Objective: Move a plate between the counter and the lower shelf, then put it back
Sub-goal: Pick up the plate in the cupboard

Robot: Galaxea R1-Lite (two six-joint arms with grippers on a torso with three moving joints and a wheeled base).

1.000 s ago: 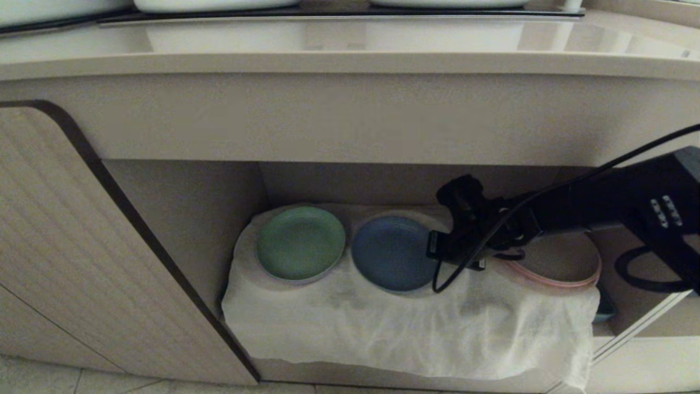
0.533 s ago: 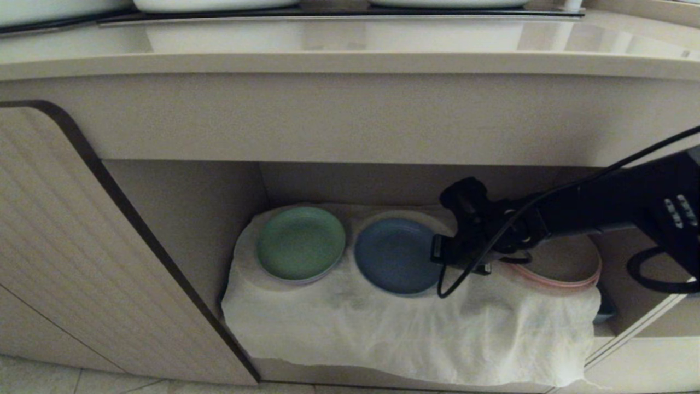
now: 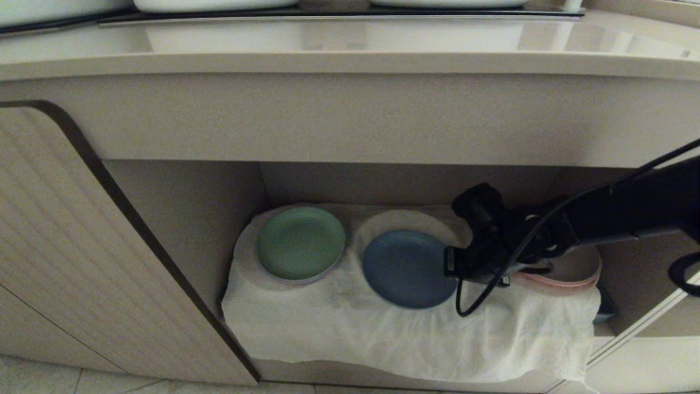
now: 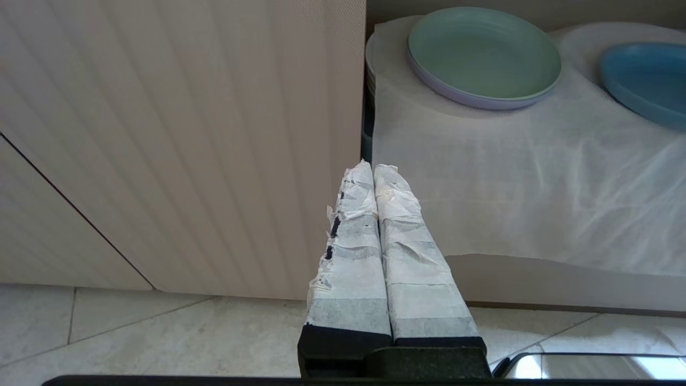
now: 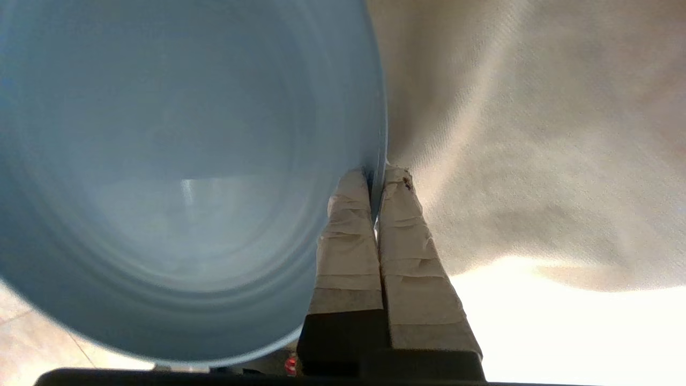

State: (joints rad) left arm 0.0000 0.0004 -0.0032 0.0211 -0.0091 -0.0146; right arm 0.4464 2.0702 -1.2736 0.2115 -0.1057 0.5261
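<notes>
Head view: three plates sit on the white cloth (image 3: 383,334) in the lower shelf (image 3: 186,219) under the counter (image 3: 350,60): one green plate (image 3: 301,243), one white plate, one pink-edged plate (image 3: 579,271) half hidden behind the right arm; the plate in blue is held by the right end effector.
Left wrist view: left end effector (image 4: 373,167) closed, empty, beside one ribbed door (image 4: 177,139).
Right wrist view: right end effector (image 5: 377,174) clamped on the blue plate's rim.

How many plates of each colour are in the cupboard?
Green plate: 1
Blue plate: 1
Beige plate with pink edge: 1
White plate: 1
Total: 4
</notes>
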